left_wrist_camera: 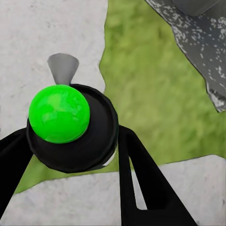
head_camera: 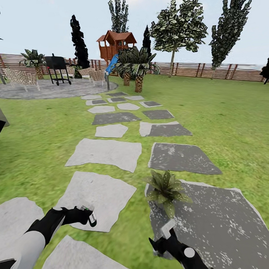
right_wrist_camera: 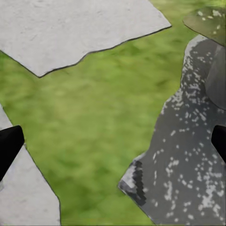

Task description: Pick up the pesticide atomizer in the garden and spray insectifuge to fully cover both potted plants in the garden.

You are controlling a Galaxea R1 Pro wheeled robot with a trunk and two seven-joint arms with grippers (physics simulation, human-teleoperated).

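My left gripper (head_camera: 84,217) is shut on the pesticide atomizer (head_camera: 90,216), a tiny dark bottle with a pale label. In the left wrist view the atomizer (left_wrist_camera: 70,127) has a round black body, a bright green cap and a grey nozzle, held between the black fingers (left_wrist_camera: 141,183). It hangs over a pale stepping stone (head_camera: 95,195). One potted plant (head_camera: 166,190), a low rosette of pointed leaves, stands on a dark stone (head_camera: 216,222) to the right of it. My right gripper (head_camera: 165,233) is open just in front of that plant, its fingers (right_wrist_camera: 8,146) spread wide. The other potted plant is out of view.
Grey stepping stones (head_camera: 110,153) lead across the lawn to a round paved patio (head_camera: 43,88) with a grill (head_camera: 57,69) and chairs (head_camera: 21,78). Palms (head_camera: 137,66), a grey bollard lamp (head_camera: 108,83), a wooden playhouse (head_camera: 115,42) and a slatted fence (head_camera: 214,70) stand farther off.
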